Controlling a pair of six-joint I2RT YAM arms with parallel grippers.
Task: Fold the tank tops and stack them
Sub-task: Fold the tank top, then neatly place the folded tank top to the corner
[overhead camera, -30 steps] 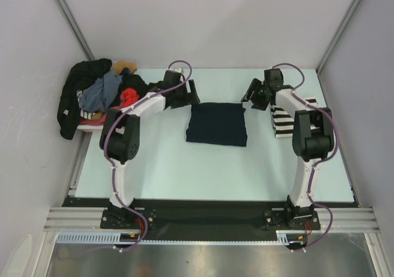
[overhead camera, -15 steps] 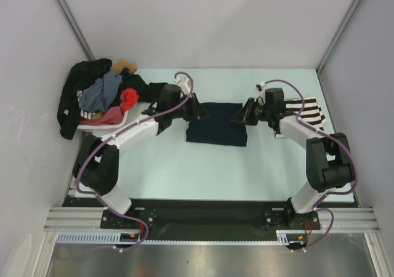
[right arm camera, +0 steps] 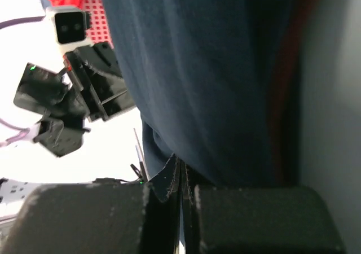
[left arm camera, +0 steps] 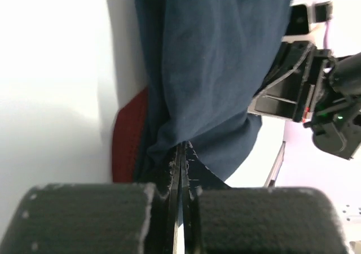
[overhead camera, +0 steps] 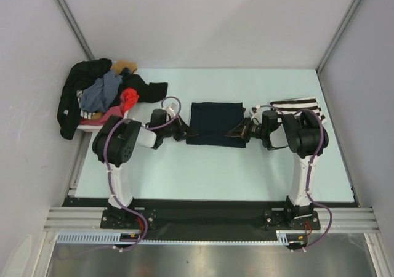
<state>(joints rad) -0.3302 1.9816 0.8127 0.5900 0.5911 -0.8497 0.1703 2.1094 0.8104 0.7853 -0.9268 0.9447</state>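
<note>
Seen from above, the dark navy jersey tank top (overhead camera: 215,123) lies as a folded rectangle in the middle of the pale green counter (overhead camera: 209,172). Both arms reach in low toward it, the left gripper (overhead camera: 186,133) at its near left corner and the right gripper (overhead camera: 236,131) at its near right corner, probably to smooth the folded cloth flat. The black-and-white striped tank top (overhead camera: 303,109) lies just to the right of the navy top, behind the right arm. A pale pink plastic basket (overhead camera: 92,123) heaped with mixed clothes sits well to the navy top's left. Plain pale walls close in the counter on three sides. In the left wrist view, that gripper's jaws are pressed together with nothing between the tips, which rest on the navy cloth, and dark red trim (left arm camera: 127,135) shows just beside it. The right wrist view shows the same thing: jaws closed empty against the navy hem, with the other gripper facing it across the cloth.
</note>
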